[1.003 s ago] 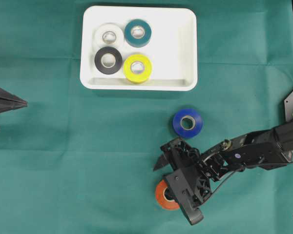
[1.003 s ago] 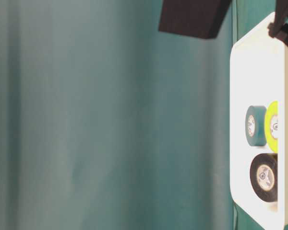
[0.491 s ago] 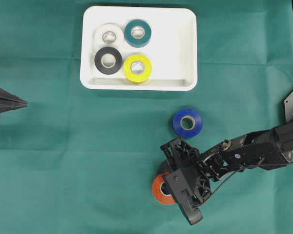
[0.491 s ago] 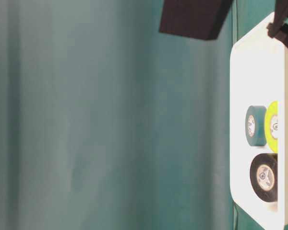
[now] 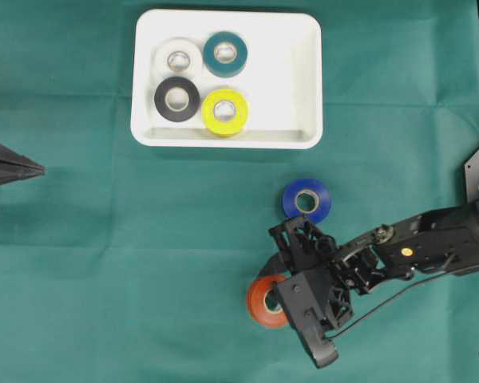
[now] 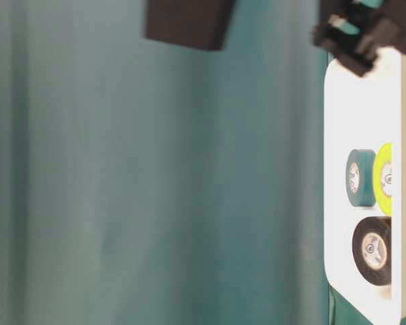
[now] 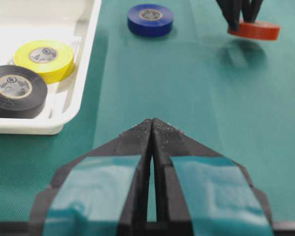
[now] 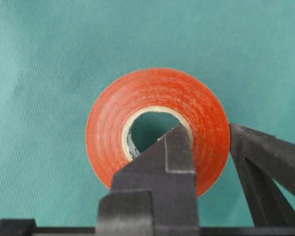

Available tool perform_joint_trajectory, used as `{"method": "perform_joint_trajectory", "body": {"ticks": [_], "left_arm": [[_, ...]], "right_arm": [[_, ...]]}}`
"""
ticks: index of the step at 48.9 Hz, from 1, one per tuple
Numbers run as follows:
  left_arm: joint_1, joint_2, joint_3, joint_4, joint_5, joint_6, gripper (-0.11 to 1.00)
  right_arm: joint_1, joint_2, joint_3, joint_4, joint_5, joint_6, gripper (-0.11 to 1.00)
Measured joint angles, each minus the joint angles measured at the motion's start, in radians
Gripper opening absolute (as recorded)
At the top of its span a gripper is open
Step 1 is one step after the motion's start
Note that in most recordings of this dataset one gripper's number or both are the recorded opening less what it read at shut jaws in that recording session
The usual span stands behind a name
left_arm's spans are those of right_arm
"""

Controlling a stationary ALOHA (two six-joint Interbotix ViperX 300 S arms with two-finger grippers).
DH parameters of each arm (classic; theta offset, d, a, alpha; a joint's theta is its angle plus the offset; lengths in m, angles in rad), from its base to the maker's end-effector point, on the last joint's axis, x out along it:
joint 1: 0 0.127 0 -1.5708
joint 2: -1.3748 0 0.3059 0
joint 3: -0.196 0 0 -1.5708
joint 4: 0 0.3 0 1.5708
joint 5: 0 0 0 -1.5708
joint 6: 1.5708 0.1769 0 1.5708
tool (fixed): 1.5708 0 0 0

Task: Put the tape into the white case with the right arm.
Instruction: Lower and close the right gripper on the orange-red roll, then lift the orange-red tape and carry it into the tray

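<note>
My right gripper (image 5: 276,294) is shut on an orange tape roll (image 5: 260,303) at the lower middle of the green cloth. In the right wrist view one finger (image 8: 179,147) sits inside the hole of the orange roll (image 8: 147,98) and the other presses its outer wall. In the left wrist view the orange roll (image 7: 258,30) hangs slightly above its shadow. A blue tape roll (image 5: 306,200) lies flat just above the gripper. The white case (image 5: 303,80) stands at the top middle. My left gripper (image 5: 32,167) rests shut at the left edge, holding nothing.
Inside the case lie a white roll (image 5: 178,60), a teal roll (image 5: 225,53), a black roll (image 5: 176,99) and a yellow roll (image 5: 224,112); its right half is bare. The case's near rim (image 7: 83,59) lies between the left gripper (image 7: 152,123) and the rolls.
The right gripper's fingers closed on the orange roll's wall. The roll has shifted a little up and left, the gripper a little up and right, and the roll has come off the cloth. The left arm stayed still.
</note>
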Motion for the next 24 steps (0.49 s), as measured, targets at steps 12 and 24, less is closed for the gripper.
{"method": "perform_joint_trajectory", "body": {"ticks": [12,24], "left_arm": [[0.002,0.0,0.0,0.002,-0.002,0.0,0.0],[0.002,0.0,0.0,0.002,0.0,0.0,0.0]], "right_arm": [[0.003,-0.026,-0.006,0.0,0.04,0.0,0.01],[-0.017,-0.026,-0.011,0.0,0.049,-0.002,0.01]]}}
